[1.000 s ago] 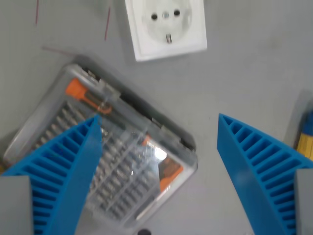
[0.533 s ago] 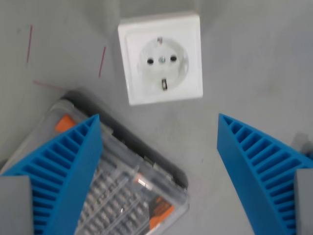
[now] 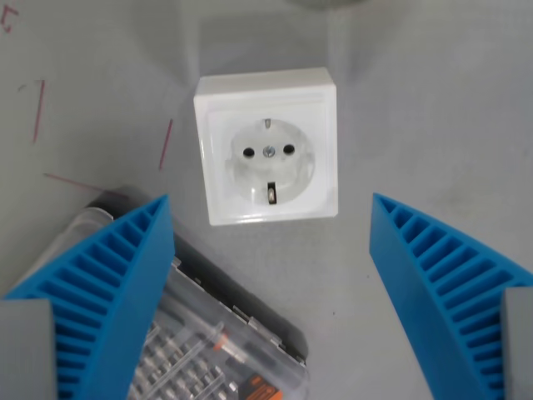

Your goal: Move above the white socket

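Observation:
The white socket [image 3: 266, 147] lies face up on the grey table, a square plate with a round recess, two pin holes and a centre screw. It sits in the upper middle of the wrist view. My gripper [image 3: 271, 250] is open, its two blue ribbed fingers [image 3: 108, 292] spread wide at the lower left and lower right. Nothing is between them. The socket's lower edge lies just below the line between the fingertips.
A clear plastic bit case [image 3: 216, 350] with metal bits and orange parts lies at the lower left, partly behind the left finger. Thin red marks [image 3: 165, 143] are drawn on the grey table [image 3: 433, 108] left of the socket.
The whole scene has slid downward in the view, so the camera has moved toward the socket. The socket now shows whole, and less of the bit case is visible.

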Robot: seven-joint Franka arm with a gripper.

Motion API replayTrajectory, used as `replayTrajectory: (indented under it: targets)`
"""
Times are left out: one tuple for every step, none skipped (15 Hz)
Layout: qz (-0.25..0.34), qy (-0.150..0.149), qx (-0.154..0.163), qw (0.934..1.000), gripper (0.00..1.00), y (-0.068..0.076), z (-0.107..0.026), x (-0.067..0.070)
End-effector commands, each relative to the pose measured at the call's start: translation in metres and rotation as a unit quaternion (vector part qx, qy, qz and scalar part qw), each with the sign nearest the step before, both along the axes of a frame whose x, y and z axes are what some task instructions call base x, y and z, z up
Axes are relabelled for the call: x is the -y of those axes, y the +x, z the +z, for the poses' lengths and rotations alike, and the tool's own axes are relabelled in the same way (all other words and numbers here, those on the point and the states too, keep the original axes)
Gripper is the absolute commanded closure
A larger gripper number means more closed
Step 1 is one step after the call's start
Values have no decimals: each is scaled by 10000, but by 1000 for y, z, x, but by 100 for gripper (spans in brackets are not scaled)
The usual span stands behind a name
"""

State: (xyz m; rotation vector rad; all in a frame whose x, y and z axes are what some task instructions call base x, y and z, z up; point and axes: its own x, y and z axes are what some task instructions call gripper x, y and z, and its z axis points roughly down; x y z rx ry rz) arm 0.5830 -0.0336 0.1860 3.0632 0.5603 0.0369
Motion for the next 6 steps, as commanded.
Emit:
replayTrajectory:
  targets:
    - [292, 44, -15, 9996, 0, 12, -5, -1]
    - [291, 41, -29, 9996, 0, 14, -6, -1]
    - [290, 40, -46, 9996, 0, 15, -7, -1]
    - [277, 40, -63, 9996, 0, 17, -8, -1]
    - [262, 39, -69, 9996, 0, 18, -8, -1]
    - [245, 39, -68, 9997, 0, 18, -9, -1]
